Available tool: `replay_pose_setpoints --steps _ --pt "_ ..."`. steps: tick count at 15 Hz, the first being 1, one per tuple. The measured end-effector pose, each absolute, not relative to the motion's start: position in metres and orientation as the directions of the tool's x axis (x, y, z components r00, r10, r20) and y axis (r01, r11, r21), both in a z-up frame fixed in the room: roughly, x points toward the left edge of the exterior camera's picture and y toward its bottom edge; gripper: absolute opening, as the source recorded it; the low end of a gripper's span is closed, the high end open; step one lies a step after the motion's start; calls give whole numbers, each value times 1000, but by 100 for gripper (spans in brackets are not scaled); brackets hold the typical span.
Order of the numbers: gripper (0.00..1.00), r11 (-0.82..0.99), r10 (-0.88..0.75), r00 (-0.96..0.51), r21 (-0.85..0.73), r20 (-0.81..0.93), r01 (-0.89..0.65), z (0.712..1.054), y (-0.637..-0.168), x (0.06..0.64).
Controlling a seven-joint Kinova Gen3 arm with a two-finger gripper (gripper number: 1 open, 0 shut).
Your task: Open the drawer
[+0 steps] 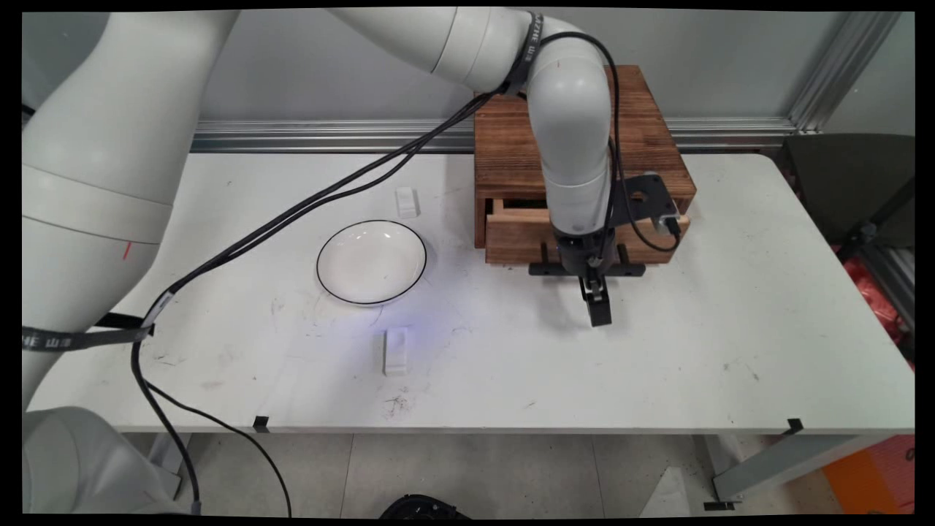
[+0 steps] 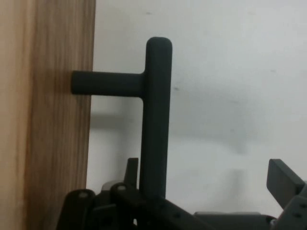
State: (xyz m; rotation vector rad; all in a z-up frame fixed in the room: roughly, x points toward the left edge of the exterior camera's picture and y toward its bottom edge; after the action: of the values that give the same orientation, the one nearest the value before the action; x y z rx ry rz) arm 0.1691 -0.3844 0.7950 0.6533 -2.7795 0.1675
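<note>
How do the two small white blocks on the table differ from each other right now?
The far white block lies beyond the bowl, toward the wall; the near white block lies on the camera side of it. The far one sits closer to the wooden drawer box. The near one looks longer. Both lie flat, are white, and touch nothing.

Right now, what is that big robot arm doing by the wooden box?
The white arm reaches down in front of the wooden box, whose drawer is pulled out a little. Its gripper is right at the drawer's black handle, with the fingers spread apart and the bar between them, not squeezed. A white bowl and two small white blocks sit on the table to the side.
</note>
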Motion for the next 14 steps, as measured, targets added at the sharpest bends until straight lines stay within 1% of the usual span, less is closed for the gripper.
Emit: replay_pose_setpoints --steps 14 --pt "100 916 -385 -876 7 289 -401 804 -313 146"
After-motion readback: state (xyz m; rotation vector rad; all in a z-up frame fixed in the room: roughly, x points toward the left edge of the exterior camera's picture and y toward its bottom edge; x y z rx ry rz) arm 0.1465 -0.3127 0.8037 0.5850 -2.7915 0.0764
